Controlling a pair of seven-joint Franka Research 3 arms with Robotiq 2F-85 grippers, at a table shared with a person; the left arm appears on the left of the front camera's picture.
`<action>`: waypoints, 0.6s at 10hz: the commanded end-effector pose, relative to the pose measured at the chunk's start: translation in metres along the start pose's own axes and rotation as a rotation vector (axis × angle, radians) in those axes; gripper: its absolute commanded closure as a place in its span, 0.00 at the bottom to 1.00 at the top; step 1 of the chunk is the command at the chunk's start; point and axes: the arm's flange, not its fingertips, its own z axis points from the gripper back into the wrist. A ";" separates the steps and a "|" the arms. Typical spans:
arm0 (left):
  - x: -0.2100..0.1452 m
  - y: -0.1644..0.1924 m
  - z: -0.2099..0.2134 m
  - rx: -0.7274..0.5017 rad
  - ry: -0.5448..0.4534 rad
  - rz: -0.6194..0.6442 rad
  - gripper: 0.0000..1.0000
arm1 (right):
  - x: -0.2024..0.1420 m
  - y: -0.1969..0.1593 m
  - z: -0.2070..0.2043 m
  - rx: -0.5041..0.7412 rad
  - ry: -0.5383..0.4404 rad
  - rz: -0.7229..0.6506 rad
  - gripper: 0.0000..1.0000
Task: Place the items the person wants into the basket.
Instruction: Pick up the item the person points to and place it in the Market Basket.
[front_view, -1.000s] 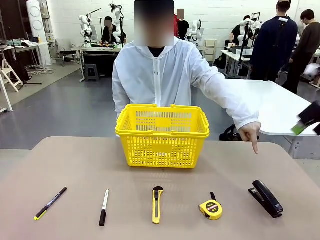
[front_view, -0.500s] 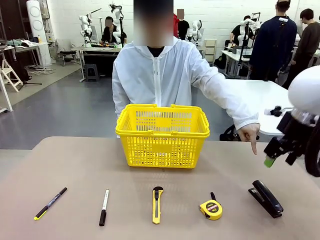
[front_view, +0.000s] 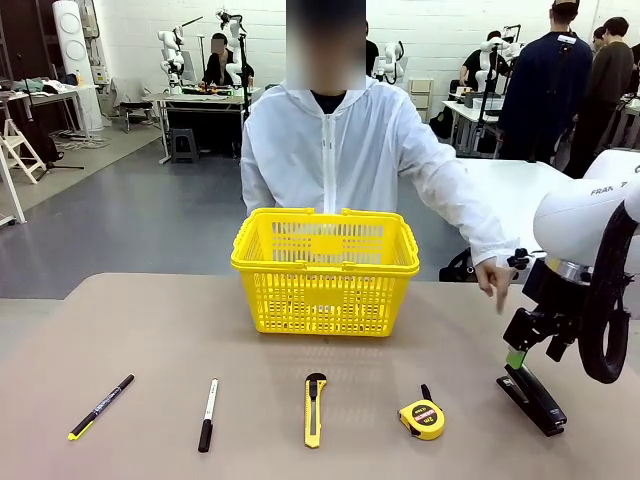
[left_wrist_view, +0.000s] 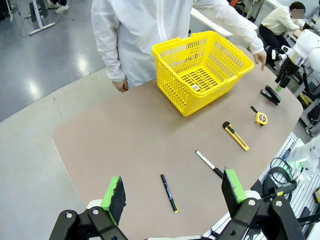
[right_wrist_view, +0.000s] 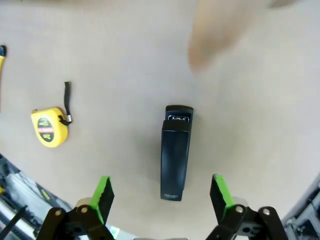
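The tan surface spanned the front view; behind its far edge stood the person in a white zip-up hooded jacket, one arm stretched out to the robot's right with the hand blurred above the far right part of the surface. The yellow lattice basket stood upright at the far middle, just before the person, both handles folded down; in the left wrist view a small white label lay on its floor, the print too small to read. The white right arm came in from the right, the letters "FRA" legible at the picture edge. The right end effector hung spread and empty just above the black stapler; in its own view the stapler lay between the two green pads, faint pale print near its rear end unreadable. The left end effector was likewise spread wide, grasping nothing, high above the near edge. Along the near row lay the yellow-black utility knife at the middle; the yellow tape measure between knife and stapler, its face label not legible; the white-barrelled, black-capped marker left of the knife; the black pen with a yellow tip farthest left; both pens lay on the surface, well apart from the basket.
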 end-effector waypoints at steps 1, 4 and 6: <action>-0.002 0.002 0.001 -0.007 -0.005 -0.016 0.00 | -0.001 -0.006 -0.013 -0.044 0.026 0.027 0.00; -0.002 0.002 0.001 -0.007 -0.005 -0.016 0.00 | 0.003 -0.016 -0.028 -0.057 0.055 0.025 0.00; -0.002 0.002 0.001 -0.007 -0.005 -0.016 0.00 | 0.005 -0.018 -0.038 -0.067 0.090 0.039 0.00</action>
